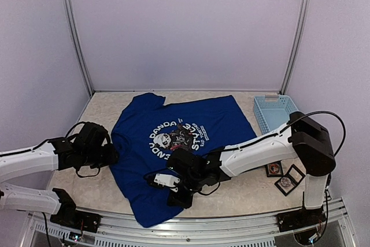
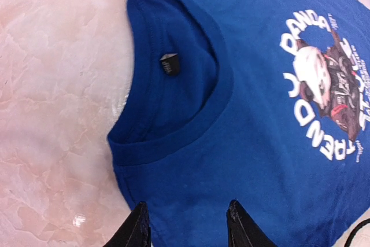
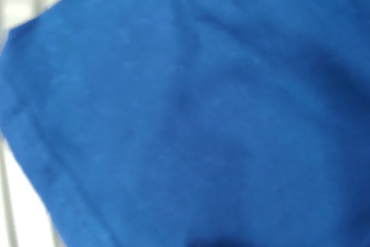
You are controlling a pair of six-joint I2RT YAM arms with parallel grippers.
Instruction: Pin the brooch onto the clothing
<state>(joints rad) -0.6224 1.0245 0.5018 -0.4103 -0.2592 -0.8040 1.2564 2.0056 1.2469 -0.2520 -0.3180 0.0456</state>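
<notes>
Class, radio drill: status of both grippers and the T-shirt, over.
Left gripper open above the T-shirt beside its collar. Right gripper low over the near sleeve, jaws unseen. No brooch visible on it. Nothing in the way.

Your left arm [image 1: 32,163] lies low, reaching in from left side, wrist turned inward. Your left gripper [image 2: 188,232] points down, fingers [image 2: 137,231] parted, nothing between them. Your right arm [image 1: 260,148] rises to high elbow, then forearm runs long across toward centre, wrist dipped low. Your right gripper [image 1: 179,194] sits down near front edge; jaws not visible, gap impossible to read.
</notes>
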